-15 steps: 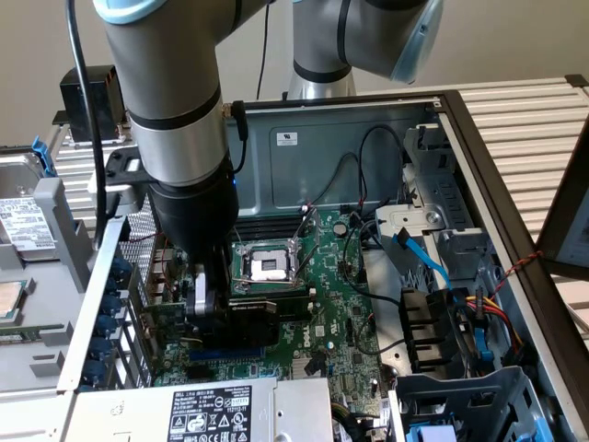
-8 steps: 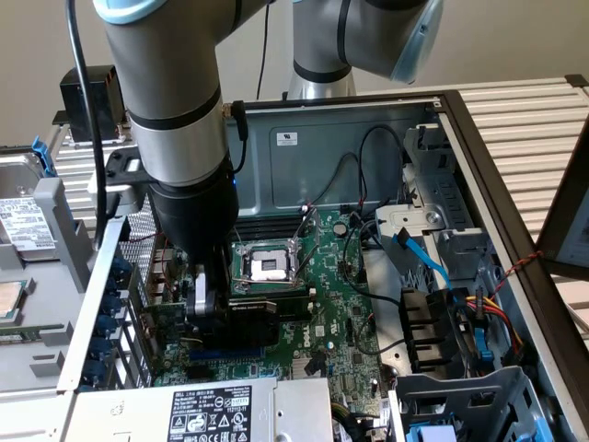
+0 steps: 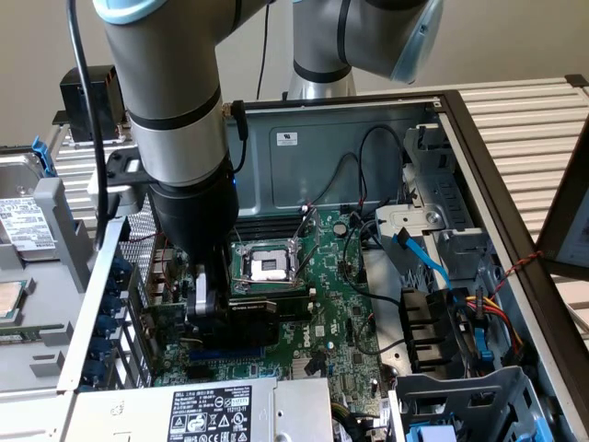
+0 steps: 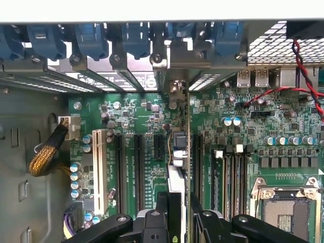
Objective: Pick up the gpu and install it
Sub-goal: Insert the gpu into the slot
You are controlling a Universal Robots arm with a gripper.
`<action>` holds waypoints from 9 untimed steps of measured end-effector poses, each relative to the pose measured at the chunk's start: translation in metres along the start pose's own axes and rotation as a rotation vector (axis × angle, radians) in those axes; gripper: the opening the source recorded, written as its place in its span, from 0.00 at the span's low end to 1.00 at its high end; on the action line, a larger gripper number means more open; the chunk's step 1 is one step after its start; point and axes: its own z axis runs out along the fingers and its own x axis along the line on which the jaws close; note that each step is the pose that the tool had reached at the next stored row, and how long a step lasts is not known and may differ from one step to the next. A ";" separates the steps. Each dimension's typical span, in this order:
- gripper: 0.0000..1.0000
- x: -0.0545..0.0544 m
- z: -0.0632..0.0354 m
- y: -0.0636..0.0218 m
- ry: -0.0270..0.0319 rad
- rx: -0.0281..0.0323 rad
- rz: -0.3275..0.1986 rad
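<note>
One gpu [image 3: 256,309], one motherboard [image 3: 342,308], one power supply [image 3: 212,410].

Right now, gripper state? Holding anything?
Gripper: jaws closed on the gpu.

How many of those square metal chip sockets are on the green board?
1. The socket sits on the green board, at the exterior view's right of the end effector, just beyond the gpu it grips. The arm may hide others.

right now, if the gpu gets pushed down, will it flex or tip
Likely stiff: the gpu has a solid black shroud. Gripped near the middle by the gripper, it may tilt. Thin card edge, probably fragile.
</note>
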 end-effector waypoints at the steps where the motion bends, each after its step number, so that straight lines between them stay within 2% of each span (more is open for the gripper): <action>1: 0.27 0.000 0.0000 0.0000 -0.0001 0.0000 -0.002; 9: 0.27 0.000 0.0001 0.0000 0.0004 0.0000 -0.004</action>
